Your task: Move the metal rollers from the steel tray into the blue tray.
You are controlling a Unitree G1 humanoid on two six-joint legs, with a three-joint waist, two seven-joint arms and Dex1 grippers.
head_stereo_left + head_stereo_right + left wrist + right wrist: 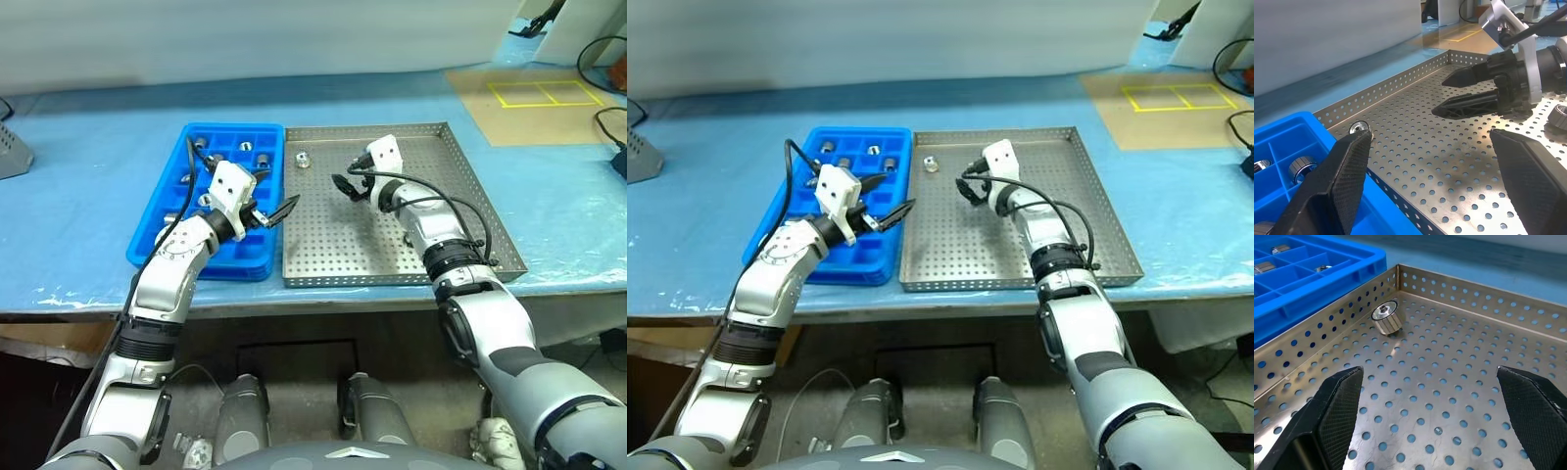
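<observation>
Most of the steel tray (392,250)'s perforated floor lies bare, so there is wide room to pass over it. One of the metal rollers (1385,317) stands alone in the far corner beside the blue tray (196,147), hemmed on two sides by the low rims, open from the tray's middle. The right pincer (1430,416), jaws spread wide, faces it across bare floor. The left pincer (276,215) hangs over the seam between the two trays, near the right one, narrowing the gap there. The blue tray's far cells hold rollers.
</observation>
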